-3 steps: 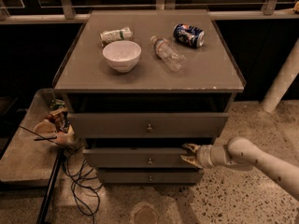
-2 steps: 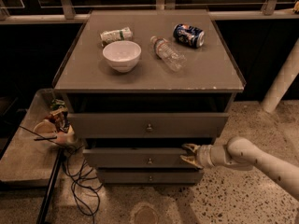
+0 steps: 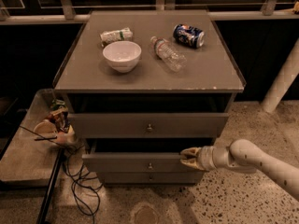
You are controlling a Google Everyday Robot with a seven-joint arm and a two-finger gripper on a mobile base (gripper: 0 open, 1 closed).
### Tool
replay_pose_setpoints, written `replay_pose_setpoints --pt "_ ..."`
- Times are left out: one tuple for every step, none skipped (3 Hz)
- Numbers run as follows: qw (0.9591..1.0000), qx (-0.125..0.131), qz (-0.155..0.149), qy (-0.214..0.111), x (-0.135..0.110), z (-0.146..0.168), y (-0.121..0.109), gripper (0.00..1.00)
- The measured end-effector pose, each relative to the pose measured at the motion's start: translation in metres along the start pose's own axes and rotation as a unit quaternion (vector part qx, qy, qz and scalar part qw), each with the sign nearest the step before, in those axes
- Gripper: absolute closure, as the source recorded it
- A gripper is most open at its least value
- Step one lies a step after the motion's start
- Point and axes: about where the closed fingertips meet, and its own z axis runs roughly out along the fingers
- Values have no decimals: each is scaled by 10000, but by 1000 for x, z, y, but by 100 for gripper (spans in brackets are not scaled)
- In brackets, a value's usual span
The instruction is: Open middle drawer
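The grey cabinet [image 3: 149, 71] has three drawer fronts. The middle drawer [image 3: 135, 163] is the low wide panel with a small round knob [image 3: 150, 165], and it stands slightly pulled out, with a dark gap above it. My gripper [image 3: 185, 157] comes in from the right on a white arm [image 3: 261, 162]. Its tip is at the right end of the middle drawer's front, at the top edge. The taller top drawer [image 3: 148, 125] is above it, and the narrow bottom drawer [image 3: 150, 177] is below it.
On the cabinet top are a white bowl [image 3: 121, 55], a clear plastic bottle [image 3: 167, 53], a blue can [image 3: 188, 35] on its side and a small packet [image 3: 116, 35]. A low side table [image 3: 23, 157] with clutter and black cables [image 3: 81, 181] is at the left. A white post [image 3: 282, 80] is at the right.
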Motion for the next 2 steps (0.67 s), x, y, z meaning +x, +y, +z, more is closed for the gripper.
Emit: replay_pose_setpoints --pt "10000 2 -1 -1 -2 -2 0 100" --pt "10000 2 -1 -1 -2 -2 0 82"
